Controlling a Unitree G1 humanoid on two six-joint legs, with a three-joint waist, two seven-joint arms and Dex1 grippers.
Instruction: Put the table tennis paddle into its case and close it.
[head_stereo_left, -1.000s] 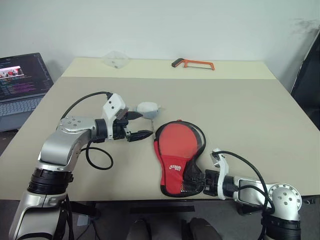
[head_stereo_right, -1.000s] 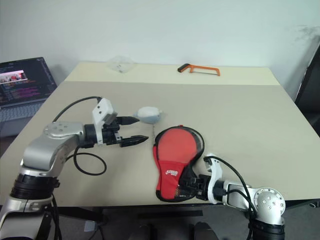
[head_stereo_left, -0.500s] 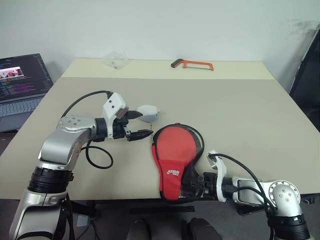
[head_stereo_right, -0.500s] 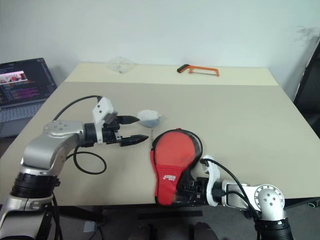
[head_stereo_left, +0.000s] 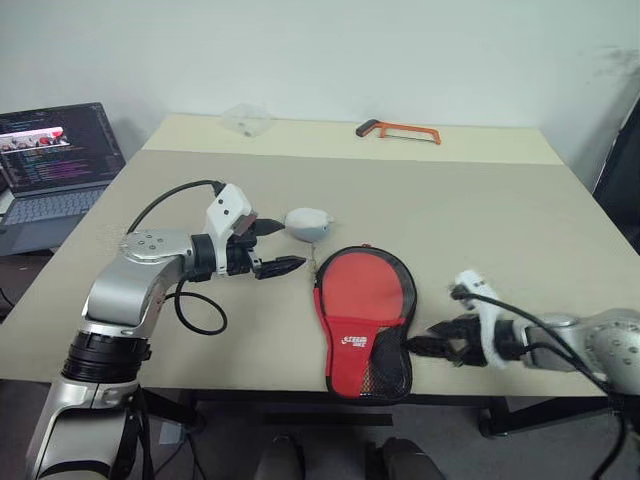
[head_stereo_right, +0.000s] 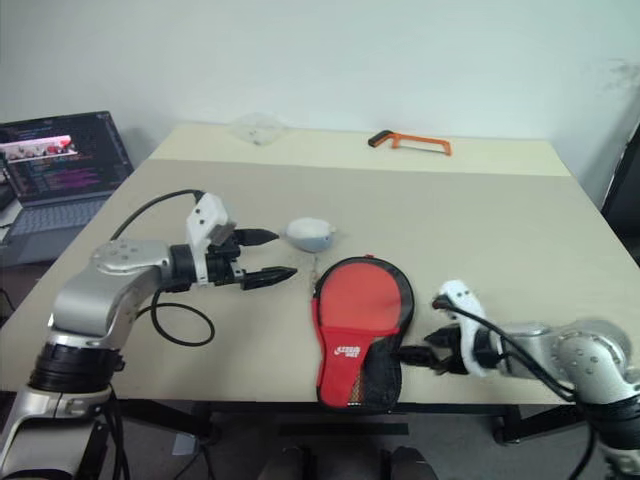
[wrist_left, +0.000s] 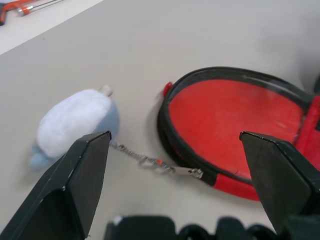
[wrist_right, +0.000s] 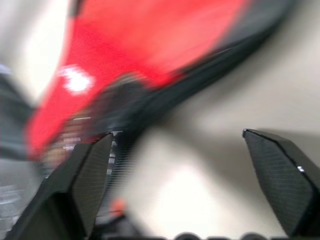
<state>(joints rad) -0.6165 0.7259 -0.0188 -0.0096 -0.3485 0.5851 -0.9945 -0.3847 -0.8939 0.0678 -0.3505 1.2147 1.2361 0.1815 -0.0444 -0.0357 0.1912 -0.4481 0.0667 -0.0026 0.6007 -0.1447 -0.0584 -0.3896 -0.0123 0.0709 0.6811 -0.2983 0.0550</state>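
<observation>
Red-and-black paddle-shaped zip pouch (head_stereo_left: 362, 320) lies at worktop's 6 o'clock edge, paddle seemingly inside; both my tools gape, left tool (head_stereo_left: 277, 247) at its 10, right tool (head_stereo_left: 427, 347) at 4; zip looks unfinished.

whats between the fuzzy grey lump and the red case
A short metal chain ending in a zipper pull, running from the grey fuzzy lump across bare table to the case, seen in the left wrist view.
</observation>
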